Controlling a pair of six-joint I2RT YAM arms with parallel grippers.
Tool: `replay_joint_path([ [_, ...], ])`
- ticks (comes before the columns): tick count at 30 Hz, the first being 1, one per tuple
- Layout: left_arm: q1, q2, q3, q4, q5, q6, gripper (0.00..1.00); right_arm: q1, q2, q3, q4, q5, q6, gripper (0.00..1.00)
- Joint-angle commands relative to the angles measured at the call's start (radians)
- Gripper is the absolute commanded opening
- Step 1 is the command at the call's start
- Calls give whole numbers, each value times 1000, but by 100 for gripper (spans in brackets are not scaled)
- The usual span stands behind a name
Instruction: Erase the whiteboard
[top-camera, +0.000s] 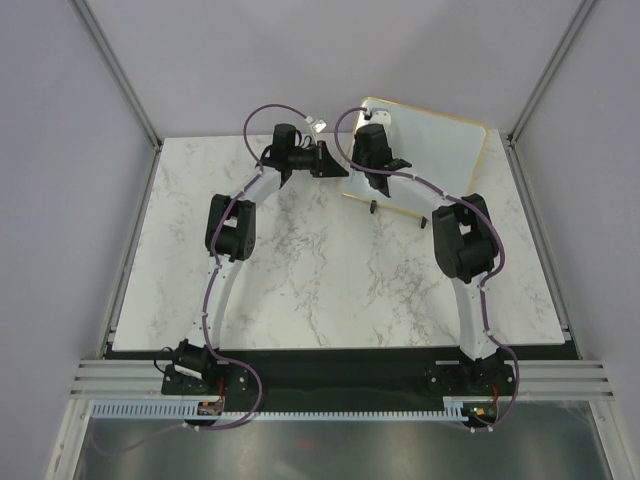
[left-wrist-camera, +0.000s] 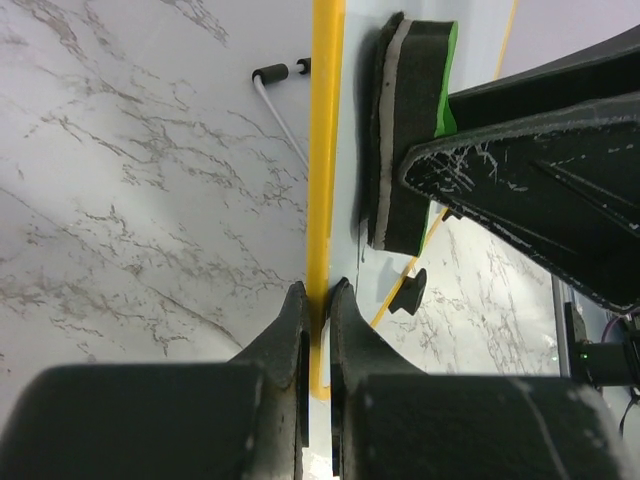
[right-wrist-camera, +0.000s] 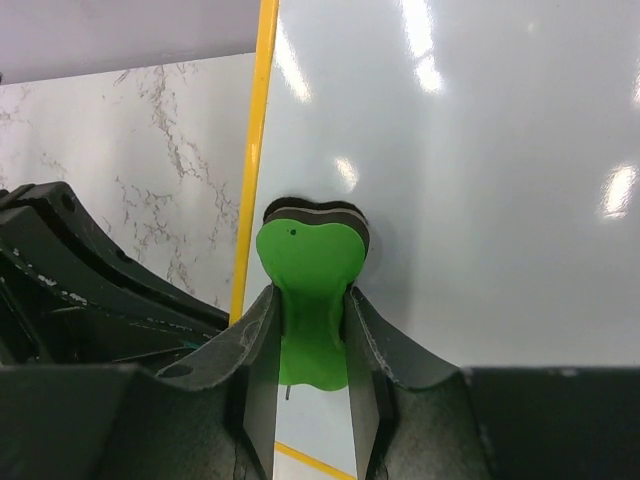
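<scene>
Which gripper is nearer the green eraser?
Right. The right gripper is shut on the eraser; the left gripper pinches the whiteboard by its frame, beside it.

In the top view the right arm (top-camera: 460, 240) covers the left part of the whiteboard (top-camera: 440, 150) and wholly hides the green eraser (right-wrist-camera: 308, 258). The left jaws at the board's edge are too small there to tell how they stand. In the right wrist view the eraser's lower end shows between the right jaws and the board runs off the top and right edges, while the left wrist view shows the board edge-on, its face barely visible.
</scene>
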Motion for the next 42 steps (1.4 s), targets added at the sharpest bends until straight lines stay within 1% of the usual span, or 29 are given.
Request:
replay_joint_path([
  [1,-1,-60,9,-2,-48,54,2,8,20,-59,-44,-44,5,0],
  [7,-2,-63,9,-2,-48,58,2,45,-55,-241,-76,7,-1,0],
  [11,-1,-66,7,-5,-47,58,2,54,-34,-223,-194,70,-60,0],
  [14,1,-71,6,-11,-44,64,2,54,-23,-196,-215,113,-85,0],
  [20,-1,-71,7,-15,-44,63,2,46,11,-46,-257,139,-139,0],
  [21,-1,-71,7,-13,-42,63,2,39,24,18,-268,142,-145,0],
  [24,-1,-71,7,-13,-42,63,2,23,80,126,-300,113,-151,0],
  [27,1,-71,3,-12,-39,63,2,14,123,189,-312,104,-142,0],
  [30,-1,-69,3,-13,-38,63,2,12,138,212,-315,104,-136,0],
  [34,1,-69,4,-13,-38,67,2,14,121,176,-317,102,-134,0],
  [42,1,-75,7,-15,-44,73,2,46,20,-106,-317,71,-96,0],
])
